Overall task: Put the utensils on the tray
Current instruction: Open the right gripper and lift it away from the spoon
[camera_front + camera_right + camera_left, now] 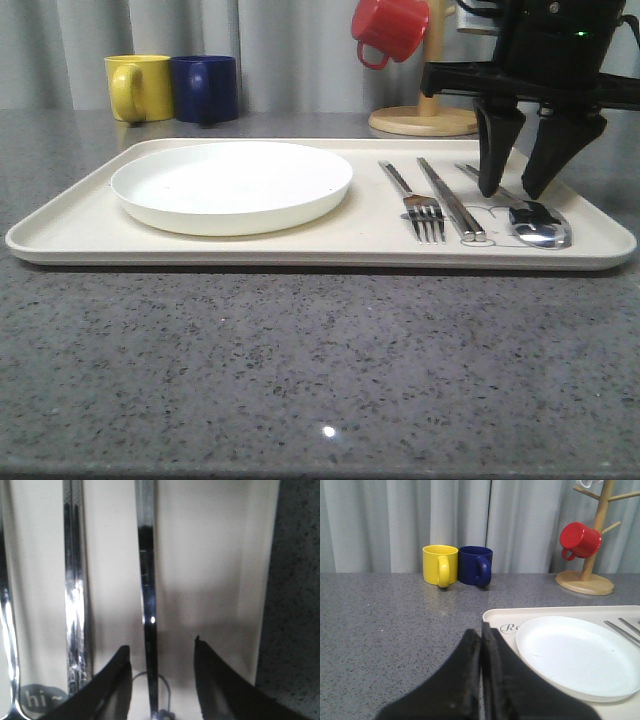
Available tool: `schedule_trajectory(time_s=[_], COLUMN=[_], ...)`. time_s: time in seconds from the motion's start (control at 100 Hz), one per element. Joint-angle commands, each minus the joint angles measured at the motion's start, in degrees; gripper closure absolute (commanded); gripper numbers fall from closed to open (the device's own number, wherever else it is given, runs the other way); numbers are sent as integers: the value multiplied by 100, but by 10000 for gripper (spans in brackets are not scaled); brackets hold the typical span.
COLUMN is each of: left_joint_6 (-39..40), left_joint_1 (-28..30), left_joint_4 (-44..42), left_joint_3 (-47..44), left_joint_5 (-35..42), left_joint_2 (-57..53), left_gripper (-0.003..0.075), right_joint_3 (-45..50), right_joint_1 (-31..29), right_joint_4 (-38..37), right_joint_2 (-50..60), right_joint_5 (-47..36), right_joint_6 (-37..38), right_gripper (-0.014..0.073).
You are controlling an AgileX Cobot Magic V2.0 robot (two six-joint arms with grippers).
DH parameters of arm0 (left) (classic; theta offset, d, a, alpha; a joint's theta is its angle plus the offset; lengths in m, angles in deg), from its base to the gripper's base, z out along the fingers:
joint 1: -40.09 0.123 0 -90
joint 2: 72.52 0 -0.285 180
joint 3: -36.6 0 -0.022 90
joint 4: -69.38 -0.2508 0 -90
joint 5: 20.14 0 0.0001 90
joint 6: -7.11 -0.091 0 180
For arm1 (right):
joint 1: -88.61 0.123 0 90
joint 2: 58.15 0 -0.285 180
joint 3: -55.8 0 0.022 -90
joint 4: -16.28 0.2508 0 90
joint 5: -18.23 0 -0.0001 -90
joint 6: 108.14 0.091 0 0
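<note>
In the front view, fork (421, 205), chopsticks (451, 199) and spoon (528, 214) lie on the tray (70, 235); the open right claw (514, 187) hangs over the spoon handle, holding nothing. Left wrist view: the left claw (481, 645) is closed, empty. Right wrist view: the spoon handle (148, 580) lies between open fingers (220, 680).

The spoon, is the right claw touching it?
Apart. The right wrist view shows the open right gripper with the spoon handle between its fingers, tray visible on both sides.

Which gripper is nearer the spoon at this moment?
Right. The right gripper hangs open directly over the spoon handle on the tray. The left gripper is shut, over the table off the tray's near-left corner.
</note>
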Motion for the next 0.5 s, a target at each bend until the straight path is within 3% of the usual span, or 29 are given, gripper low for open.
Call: schedule_trajectory(time_s=[0.0,0.33,0.49], left_joint_6=[30,30,30], left_joint_1=[-22,-22,-22], left_joint_4=[30,30,30], left_joint_3=[147,147,147], left_joint_5=[410,410,410], left_joint_2=[45,45,45], left_gripper=[738,738,738], right_joint_3=[-141,-120,325], right_joint_1=[-7,-210,-385], right_joint_4=[-85,-914,-1154], right_joint_2=[388,1368,2153], right_joint_5=[-198,-355,-681], right_joint_6=[-4,-15,-27], right_gripper=[228,228,231])
